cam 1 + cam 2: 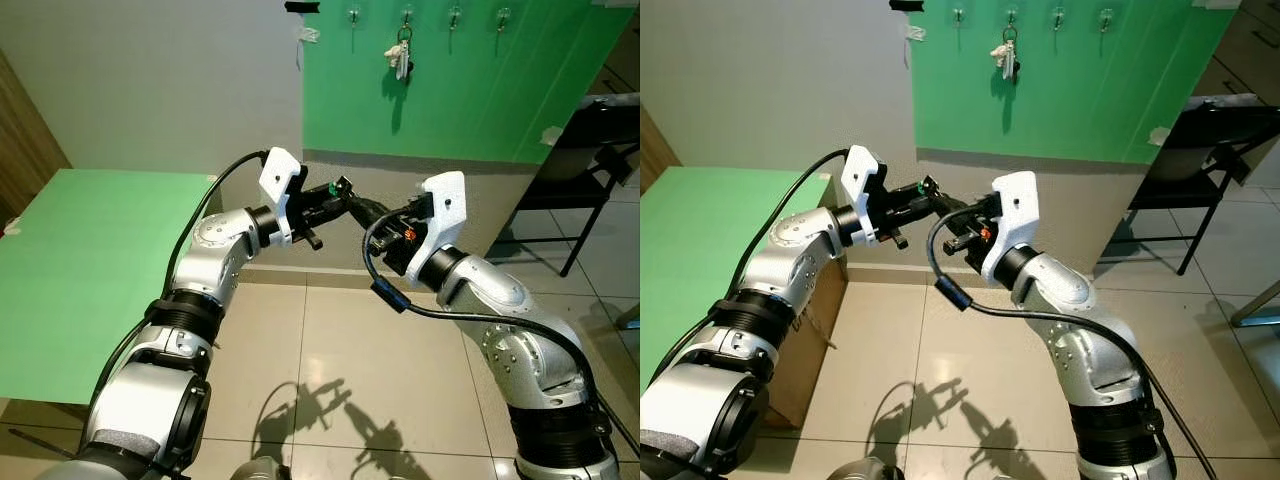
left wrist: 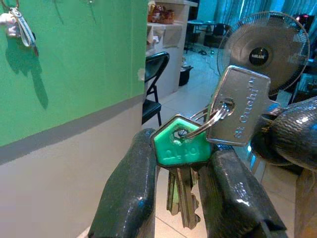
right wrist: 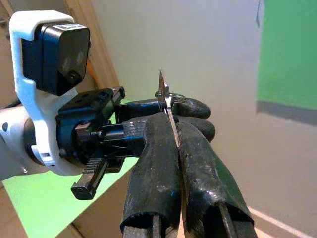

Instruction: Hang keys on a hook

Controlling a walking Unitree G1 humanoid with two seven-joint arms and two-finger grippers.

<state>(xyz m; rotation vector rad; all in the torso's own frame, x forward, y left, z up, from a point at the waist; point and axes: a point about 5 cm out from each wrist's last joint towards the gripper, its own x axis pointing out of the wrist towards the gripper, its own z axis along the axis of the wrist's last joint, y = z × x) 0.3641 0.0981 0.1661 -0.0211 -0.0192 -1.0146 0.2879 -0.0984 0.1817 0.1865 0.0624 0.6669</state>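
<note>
My two arms meet in mid-air in front of me, above a tiled floor. My left end effector pinches a green-headed key of the keys. My right end effector is pressed together on the silver key of the same ring. On the green wall ahead, a row of hooks; another bunch hangs from one. A green worktop stands to my left.
</note>
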